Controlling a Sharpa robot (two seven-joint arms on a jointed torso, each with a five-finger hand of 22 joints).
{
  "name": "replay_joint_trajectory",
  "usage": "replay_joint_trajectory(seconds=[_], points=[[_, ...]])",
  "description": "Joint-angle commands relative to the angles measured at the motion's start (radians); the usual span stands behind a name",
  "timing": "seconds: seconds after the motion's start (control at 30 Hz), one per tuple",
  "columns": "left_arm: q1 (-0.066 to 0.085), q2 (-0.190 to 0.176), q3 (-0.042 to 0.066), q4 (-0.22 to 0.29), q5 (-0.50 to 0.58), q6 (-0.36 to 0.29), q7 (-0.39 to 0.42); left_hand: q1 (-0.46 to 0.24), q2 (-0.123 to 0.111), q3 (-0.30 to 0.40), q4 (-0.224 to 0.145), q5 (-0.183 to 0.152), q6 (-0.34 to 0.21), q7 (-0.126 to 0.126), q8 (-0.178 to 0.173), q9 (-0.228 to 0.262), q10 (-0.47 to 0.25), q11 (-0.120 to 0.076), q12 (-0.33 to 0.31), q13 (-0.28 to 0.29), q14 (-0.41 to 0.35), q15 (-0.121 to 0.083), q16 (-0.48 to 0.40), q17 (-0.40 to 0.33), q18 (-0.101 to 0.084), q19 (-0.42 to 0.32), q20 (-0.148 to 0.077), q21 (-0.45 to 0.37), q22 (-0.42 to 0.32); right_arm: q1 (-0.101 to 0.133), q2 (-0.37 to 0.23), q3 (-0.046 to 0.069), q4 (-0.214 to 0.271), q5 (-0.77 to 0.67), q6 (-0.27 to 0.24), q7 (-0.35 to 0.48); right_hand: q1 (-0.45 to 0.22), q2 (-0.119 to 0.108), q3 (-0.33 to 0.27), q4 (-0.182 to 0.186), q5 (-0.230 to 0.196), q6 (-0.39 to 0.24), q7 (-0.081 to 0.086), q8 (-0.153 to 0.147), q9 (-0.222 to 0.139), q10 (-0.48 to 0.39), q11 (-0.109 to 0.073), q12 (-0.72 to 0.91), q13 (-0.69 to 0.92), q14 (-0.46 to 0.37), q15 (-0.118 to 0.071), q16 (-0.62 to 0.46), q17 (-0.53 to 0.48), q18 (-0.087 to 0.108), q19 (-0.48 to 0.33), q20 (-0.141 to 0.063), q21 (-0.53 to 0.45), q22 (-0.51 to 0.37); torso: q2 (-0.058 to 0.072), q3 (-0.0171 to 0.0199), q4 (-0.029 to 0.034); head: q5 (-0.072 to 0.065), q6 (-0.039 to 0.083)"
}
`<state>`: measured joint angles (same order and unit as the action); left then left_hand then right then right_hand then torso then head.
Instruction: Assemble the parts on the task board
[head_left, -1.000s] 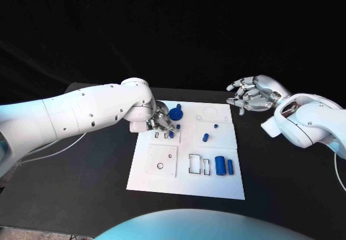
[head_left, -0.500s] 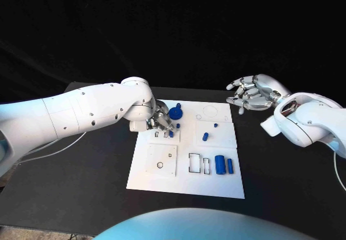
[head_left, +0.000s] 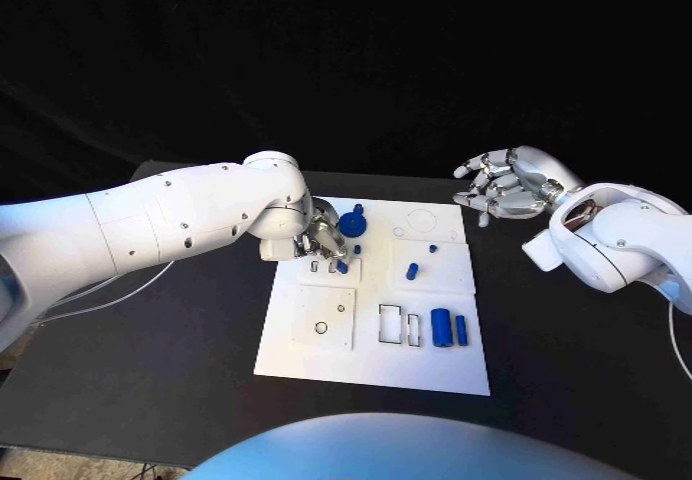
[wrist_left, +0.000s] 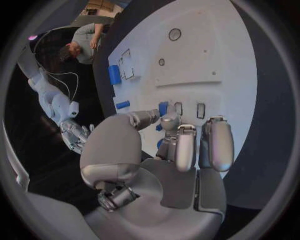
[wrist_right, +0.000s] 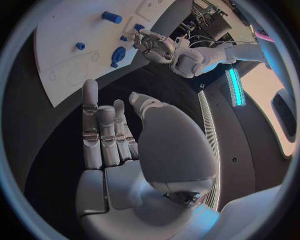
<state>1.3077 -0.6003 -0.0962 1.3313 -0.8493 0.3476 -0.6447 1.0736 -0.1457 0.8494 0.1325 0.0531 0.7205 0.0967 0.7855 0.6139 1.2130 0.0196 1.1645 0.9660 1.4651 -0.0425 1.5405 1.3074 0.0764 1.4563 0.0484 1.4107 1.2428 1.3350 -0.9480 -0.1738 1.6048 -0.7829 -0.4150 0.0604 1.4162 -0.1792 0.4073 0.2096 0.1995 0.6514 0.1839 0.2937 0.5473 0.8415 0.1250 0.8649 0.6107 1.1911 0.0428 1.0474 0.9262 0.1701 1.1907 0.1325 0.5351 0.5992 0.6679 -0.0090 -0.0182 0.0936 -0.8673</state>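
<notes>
Your left robot hand (head_left: 323, 240) pinches a blue part (wrist_left: 163, 108) right over its board (head_left: 433, 360) slot – right robot hand (head_left: 500, 190) hangs open, farther off.

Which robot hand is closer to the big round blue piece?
Left. The left hand is right beside the big round blue piece over the white board; the right hand hovers open off the board's far corner.

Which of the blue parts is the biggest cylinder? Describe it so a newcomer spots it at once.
Start at the white rectangular task board in the middle of the black table. Go to its near right section, where two blue cylinders lie side by side next to outlined rectangular slots. The big blue cylinder is the thicker one, lying beside the slots, with the thin blue cylinder on its outer side.
</notes>
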Motion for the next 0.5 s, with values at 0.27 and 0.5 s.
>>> replay_joint_trajectory(seconds=[0.27,0.5], points=[[0.001,-0.007,-0.001,0.004,0.024,-0.009,0.014,-0.023,-0.005,0.065,-0.054,0.101,-0.004,-0.003,0.022,0.017,-0.006,-0.006,-0.009,-0.015,0.093,-0.009,0.004,0.224,-0.014,-0.003,-0.004,0.008,0.005,0.000,0.003,0.000,-0.001,0.002,0.013,0.004,-0.012,0.002,0.002,0.004,0.006,0.003,0.026,0.006,0.001,-0.004,-0.001,-0.001,-0.002,-0.008,0.000,-0.003,0.000,0.012,-0.003,0.005,-0.008,-0.002,-0.001,-0.0004,0.0008,0.003,-0.001],[0.000,-0.018,-0.001,0.013,0.064,-0.043,0.022,-0.017,-0.006,0.098,-0.122,0.200,-0.003,-0.005,0.051,0.041,0.001,-0.009,-0.006,-0.012,0.092,-0.012,0.001,0.221,-0.014,-0.002,-0.005,0.009,0.007,-0.001,0.004,0.000,-0.003,0.003,0.012,0.005,-0.013,0.002,0.002,0.004,0.006,0.001,0.027,0.006,0.001,-0.004,-0.001,-0.001,-0.003,-0.008,0.000,-0.003,0.000,0.012,-0.002,0.005,-0.008,-0.003,0.000,-0.0005,0.0007,0.006,0.001]])
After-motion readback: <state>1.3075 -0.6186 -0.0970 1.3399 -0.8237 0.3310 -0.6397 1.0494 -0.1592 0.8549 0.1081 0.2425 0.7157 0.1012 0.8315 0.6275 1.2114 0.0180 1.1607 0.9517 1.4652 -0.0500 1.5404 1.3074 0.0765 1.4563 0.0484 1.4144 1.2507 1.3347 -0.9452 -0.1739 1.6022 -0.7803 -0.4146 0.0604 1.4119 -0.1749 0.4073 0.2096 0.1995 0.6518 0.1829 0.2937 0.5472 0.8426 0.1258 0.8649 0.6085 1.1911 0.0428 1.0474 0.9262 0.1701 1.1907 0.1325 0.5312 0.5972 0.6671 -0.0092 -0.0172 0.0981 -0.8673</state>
